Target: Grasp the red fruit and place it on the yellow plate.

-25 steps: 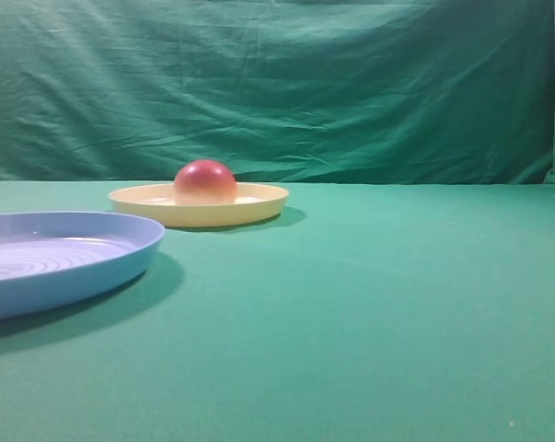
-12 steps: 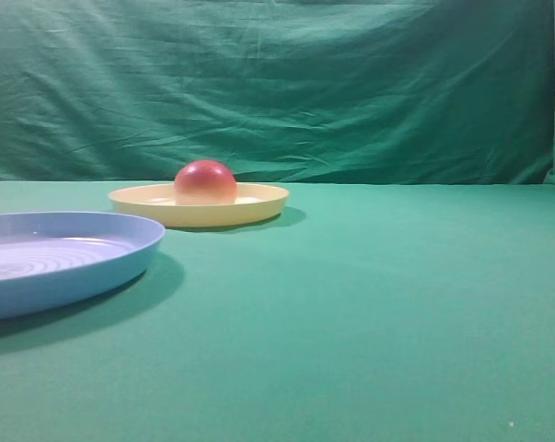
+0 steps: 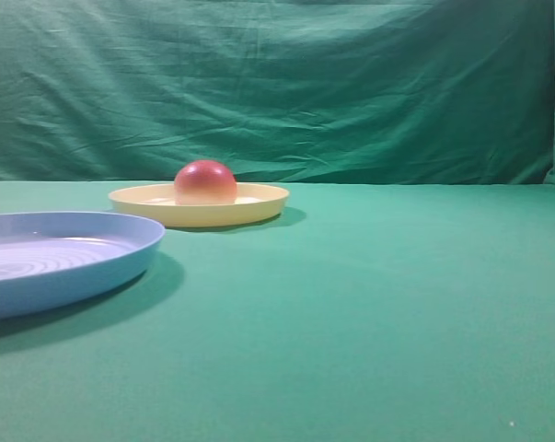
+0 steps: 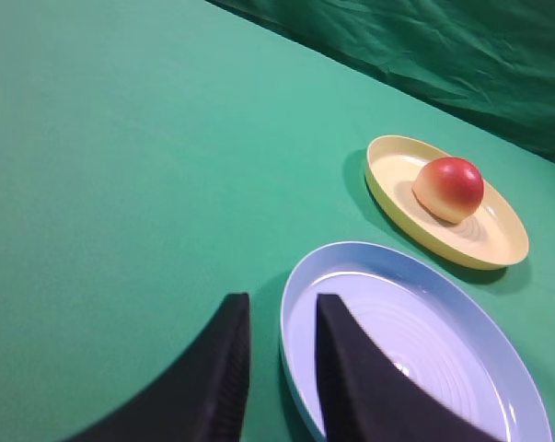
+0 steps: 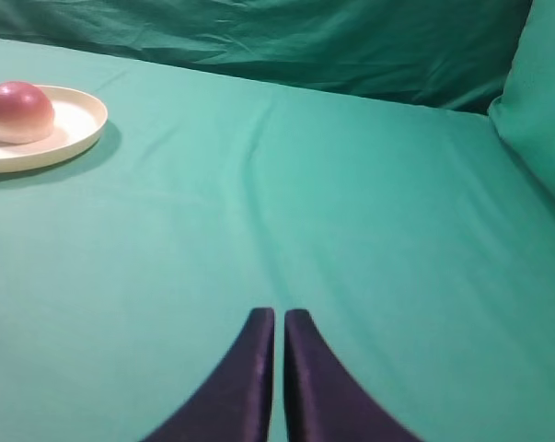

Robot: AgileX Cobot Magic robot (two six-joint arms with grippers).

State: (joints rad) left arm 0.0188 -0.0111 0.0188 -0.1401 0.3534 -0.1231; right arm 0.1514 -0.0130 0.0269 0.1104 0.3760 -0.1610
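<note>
Both grippers hang empty: right gripper [image 5: 278, 318] with its jaws pressed together, left gripper [image 4: 279, 318] with a narrow gap between its fingers, pinching nothing. Red fruit [image 3: 205, 182] sits on the yellow plate [image 3: 259, 208], well apart from both. Blue plate [image 3: 121, 262] lies nearer. Placing looks finished; nothing further seems needed.
</note>
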